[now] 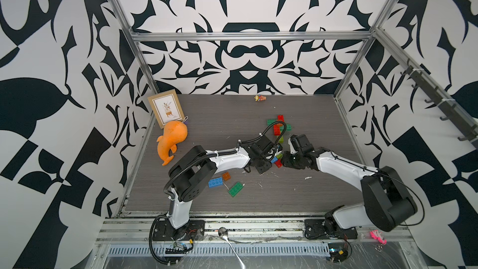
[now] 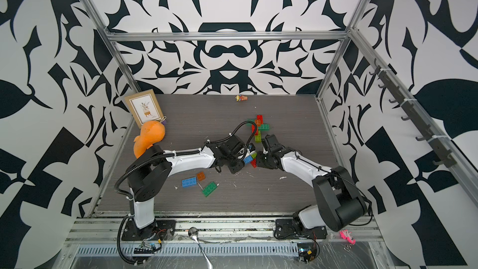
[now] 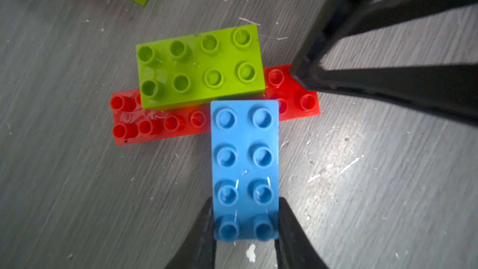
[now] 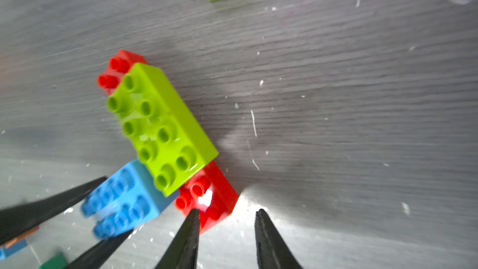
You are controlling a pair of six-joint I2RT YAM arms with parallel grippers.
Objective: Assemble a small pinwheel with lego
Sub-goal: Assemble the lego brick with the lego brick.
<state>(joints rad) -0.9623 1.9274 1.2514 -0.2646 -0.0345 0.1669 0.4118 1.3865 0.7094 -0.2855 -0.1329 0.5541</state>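
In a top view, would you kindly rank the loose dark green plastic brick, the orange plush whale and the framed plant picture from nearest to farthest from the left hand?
1. The dark green plastic brick, base-side of the left hand.
2. The orange plush whale, at the table's left edge.
3. The framed plant picture, far left corner.

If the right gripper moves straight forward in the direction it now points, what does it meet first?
The near end of the red brick, which lies right at the tips of the right gripper; one fingertip seems to touch it. The lime brick stacked on it comes next. Depth is unclear.
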